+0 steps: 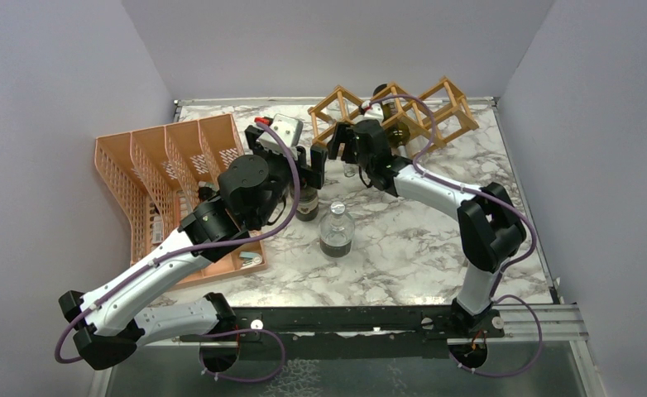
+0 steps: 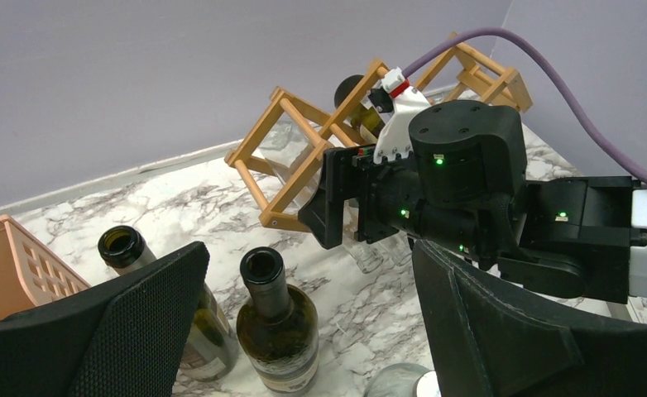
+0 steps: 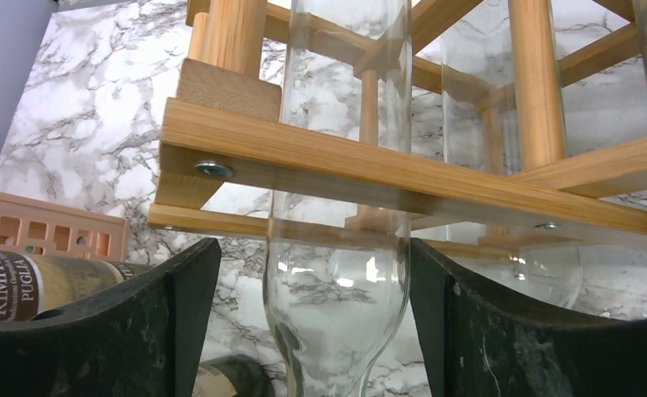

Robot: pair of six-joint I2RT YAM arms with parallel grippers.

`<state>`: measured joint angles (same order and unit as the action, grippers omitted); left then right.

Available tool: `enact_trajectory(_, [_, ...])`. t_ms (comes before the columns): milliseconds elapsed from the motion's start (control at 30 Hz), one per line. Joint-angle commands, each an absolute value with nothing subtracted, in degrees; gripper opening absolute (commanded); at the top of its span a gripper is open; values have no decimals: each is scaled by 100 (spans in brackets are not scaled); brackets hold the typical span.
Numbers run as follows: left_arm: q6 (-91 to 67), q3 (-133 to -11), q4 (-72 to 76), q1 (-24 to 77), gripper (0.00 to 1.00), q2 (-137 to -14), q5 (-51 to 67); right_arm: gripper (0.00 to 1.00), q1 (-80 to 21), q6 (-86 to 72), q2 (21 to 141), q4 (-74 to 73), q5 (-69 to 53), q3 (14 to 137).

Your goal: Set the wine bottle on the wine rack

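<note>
The clear wine bottle rests through a cell of the wine rack, its neck end between your right gripper's spread jaws, unpinched. Retreat straight along the bottle's axis, clear of the slats. Your left gripper hangs wide open over dark bottles on the bench.

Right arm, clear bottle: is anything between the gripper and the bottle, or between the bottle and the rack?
Nothing visible. The clear bottle sits inside the open right gripper and already passes through a cell of the wine rack. A dark bottle fills a neighbouring cell, not this one.
</note>
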<state>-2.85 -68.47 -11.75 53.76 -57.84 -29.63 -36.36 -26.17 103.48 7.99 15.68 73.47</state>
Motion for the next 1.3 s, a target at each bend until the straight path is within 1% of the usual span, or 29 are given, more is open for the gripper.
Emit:
enact_trajectory(0, [-357, -6797, -1062, 5388, 99, -5617, -2978, 84, -3617, -2704, 9877, 456, 1491, 7521])
enact_trajectory(100, [-337, -6807, -1057, 5388, 99, -5591, -2958, 84, -3617, -2701, 9616, -122, 1482, 7594])
enact_trajectory(233, [-260, -6792, -1062, 5388, 99, -5532, -2932, 84, -3618, -2632, 9424, -1790, 1486, 8191])
enact_trajectory(367, [-133, -6684, -946, 5388, 99, -5513, -2971, 83, -3619, -2145, 8808, -2179, 1123, 7883])
enact_trajectory(533, [-55, -6637, -799, 5388, 99, -5500, -3352, 82, -3621, -1349, 8159, -2256, 172, 7654])
enact_trajectory(667, [106, -6619, -633, 5388, 99, -5367, -3790, 82, -3656, -957, 8049, -2176, -928, 7761])
enact_trajectory(733, [199, -6593, -550, 5388, 99, -5236, -4025, 82, -3789, -882, 8086, -1998, -1217, 7791])
enact_trajectory(967, [433, -6284, -185, 5388, 99, -4597, -4666, 81, -4422, -740, 8808, -1571, -1224, 8353])
enact_trajectory(1167, [431, -6080, -135, 5388, 99, -4188, -4777, 80, -4811, -601, 9478, -1269, -766, 8912])
enact_trajectory(1267, [372, -6025, -215, 5388, 99, -4111, -4790, 77, -4872, -526, 9720, -994, -365, 9015])
